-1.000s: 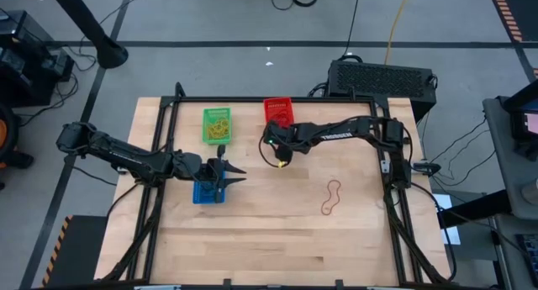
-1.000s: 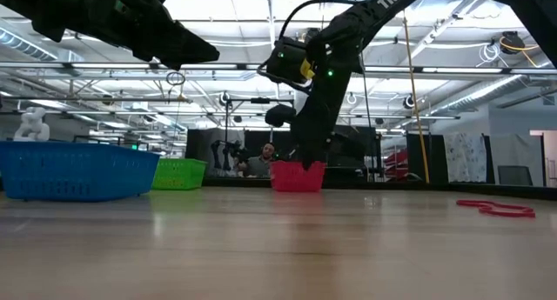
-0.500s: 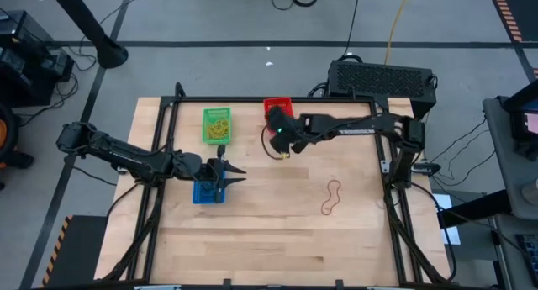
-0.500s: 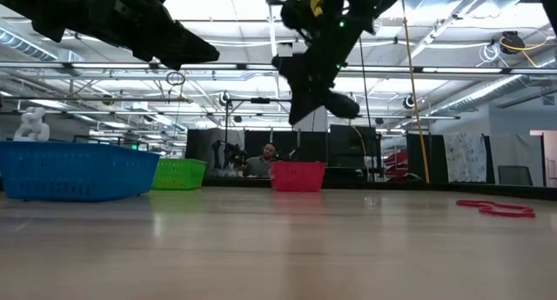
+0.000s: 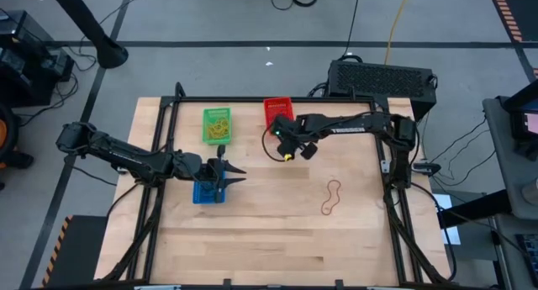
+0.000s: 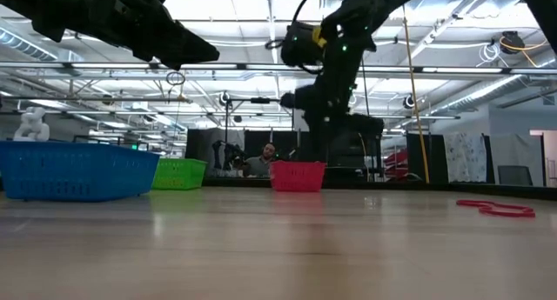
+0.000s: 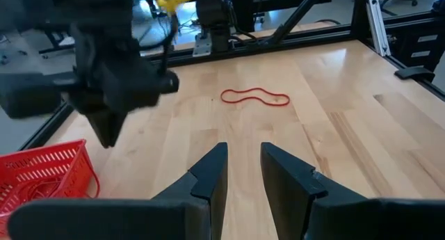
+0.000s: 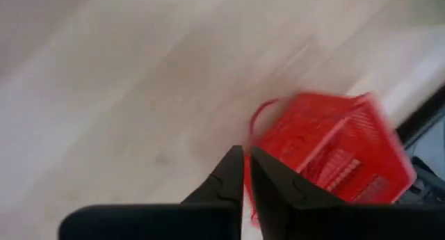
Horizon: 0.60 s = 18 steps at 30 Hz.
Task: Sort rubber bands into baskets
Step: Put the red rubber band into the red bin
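Observation:
Green (image 5: pixel 217 124) and red (image 5: pixel 277 111) mesh baskets stand at the table's far edge. A blue one (image 5: pixel 208 193) stands nearer, left of the middle. My right gripper (image 5: pixel 291 150) hangs above the table just near of the red basket (image 8: pixel 334 149), nearly shut and empty, starting to open. My left gripper (image 7: pixel 245 167) is open and empty over the blue basket's right side. A red rubber band (image 5: pixel 333 197) lies flat on the table toward the right, and shows in the left wrist view (image 7: pixel 254 97). Another red rubber band hangs over the red basket's edge. A loop of the band (image 8: pixel 253 129) hangs down to the table beside the basket.
A black box (image 5: pixel 382 78) stands behind the table's far right corner. Black frame rails run along the left and right sides (image 5: pixel 395 197). Bare wood lies near and in the middle. A person (image 6: pixel 261 161) sits in the room beyond the table.
My right gripper has risen from the table just near of the red basket, moved a little toward the far edge, then back and toward the table's right edge. It has turned about as it went. My left arm has kept still.

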Each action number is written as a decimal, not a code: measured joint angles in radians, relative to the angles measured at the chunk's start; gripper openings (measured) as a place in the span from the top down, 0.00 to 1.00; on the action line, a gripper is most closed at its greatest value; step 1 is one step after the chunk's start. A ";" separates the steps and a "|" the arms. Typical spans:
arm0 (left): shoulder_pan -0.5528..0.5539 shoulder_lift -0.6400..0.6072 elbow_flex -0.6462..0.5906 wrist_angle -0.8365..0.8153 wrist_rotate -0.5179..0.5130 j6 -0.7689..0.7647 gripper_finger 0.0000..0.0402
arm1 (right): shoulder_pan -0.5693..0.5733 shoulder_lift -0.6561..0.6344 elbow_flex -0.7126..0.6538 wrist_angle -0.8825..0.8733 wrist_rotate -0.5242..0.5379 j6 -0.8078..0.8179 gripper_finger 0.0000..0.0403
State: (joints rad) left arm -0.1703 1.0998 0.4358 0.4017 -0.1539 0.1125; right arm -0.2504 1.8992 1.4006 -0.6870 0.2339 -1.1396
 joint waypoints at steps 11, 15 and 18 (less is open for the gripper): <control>0.000 0.000 0.000 -0.001 -0.003 0.000 0.76 | 0.018 0.067 0.001 0.096 0.109 -0.235 0.74; 0.001 0.000 0.000 -0.002 -0.003 0.002 0.76 | 0.008 0.089 0.000 0.098 0.109 -0.246 0.66; 0.001 0.000 0.000 -0.004 -0.003 0.003 0.76 | 0.007 0.110 0.001 0.109 0.116 -0.279 0.63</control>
State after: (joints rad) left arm -0.1696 1.1000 0.4358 0.3978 -0.1570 0.1150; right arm -0.2432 2.0095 1.4014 -0.5783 0.3503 -1.4187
